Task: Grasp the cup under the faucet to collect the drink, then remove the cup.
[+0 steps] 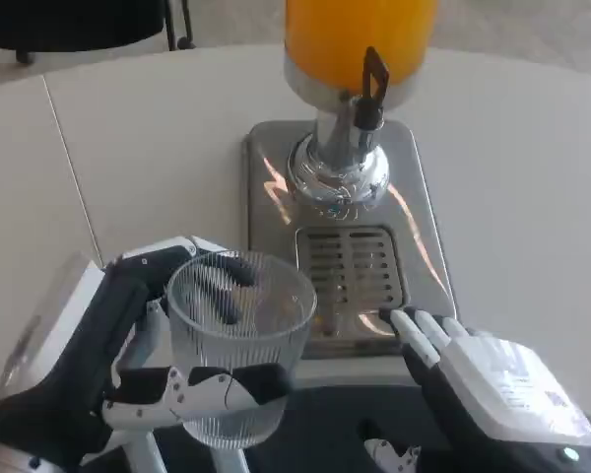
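Left hand (192, 379) grips upright clear ribbed plastic cup (238, 345) near-left of black-handled faucet (367, 103) on orange juice dispenser; needs far-right shift over slotted drip tray (350, 266); right hand (473, 370) flat, empty.

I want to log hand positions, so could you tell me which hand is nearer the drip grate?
Right. The right hand has its fingertips at the drip grate's front right corner; the left hand holds the cup off its left side.

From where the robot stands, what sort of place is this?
Likely a drinks station set up as a test spot. A juice dispenser full of orange drink stands on a steel drip tray on a white table, and the left hand holds a clear ribbed cup.
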Controlling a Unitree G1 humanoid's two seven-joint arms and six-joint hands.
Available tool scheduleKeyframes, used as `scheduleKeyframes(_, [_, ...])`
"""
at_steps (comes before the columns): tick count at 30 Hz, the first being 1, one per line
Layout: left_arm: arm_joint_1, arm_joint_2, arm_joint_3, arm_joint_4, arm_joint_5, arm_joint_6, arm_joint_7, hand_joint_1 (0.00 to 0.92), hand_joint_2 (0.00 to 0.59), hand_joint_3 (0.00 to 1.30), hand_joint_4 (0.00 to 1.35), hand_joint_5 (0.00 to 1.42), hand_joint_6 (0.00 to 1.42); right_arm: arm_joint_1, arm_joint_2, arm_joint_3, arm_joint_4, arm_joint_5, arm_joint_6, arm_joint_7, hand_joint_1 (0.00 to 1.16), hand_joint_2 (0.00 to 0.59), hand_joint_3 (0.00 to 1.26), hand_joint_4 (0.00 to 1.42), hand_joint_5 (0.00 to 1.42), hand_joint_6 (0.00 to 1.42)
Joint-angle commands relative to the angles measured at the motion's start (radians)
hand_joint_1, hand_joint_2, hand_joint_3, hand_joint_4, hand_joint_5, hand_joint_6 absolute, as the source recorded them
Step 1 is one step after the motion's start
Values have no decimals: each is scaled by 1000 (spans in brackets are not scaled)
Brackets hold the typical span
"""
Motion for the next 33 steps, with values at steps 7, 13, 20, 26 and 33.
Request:
scheduleKeyframes(7, [-163, -66, -93, 144, 113, 37, 95, 565, 11, 977, 1186, 1376, 1424, -1, -19, -22, -33, 27, -1, 50, 473, 442, 34, 0, 0, 17])
scheduleKeyframes(13, [-229, -114, -143, 242, 166, 72, 153, 565, 10, 979, 1186, 1376, 1424, 19, -26, -28, -76, 19, -1, 110, 472, 442, 34, 0, 0, 13])
scheduleKeyframes(20, [-288, -153, -187, 324, 200, 96, 208, 565, 10, 978, 1186, 1376, 1424, 65, -20, -41, -152, -38, 2, 190, 471, 443, 34, 0, 0, 0])
scheduleKeyframes(26, [-330, -188, -225, 375, 215, 104, 247, 565, 14, 981, 1186, 1376, 1424, 150, 18, -53, -245, -93, -7, 243, 470, 447, 34, 0, 0, 0])
scheduleKeyframes(33, [-387, -235, -262, 423, 231, 131, 302, 565, 15, 985, 1186, 1376, 1424, 271, 81, -48, -318, -140, -52, 244, 470, 447, 34, 0, 0, 0])
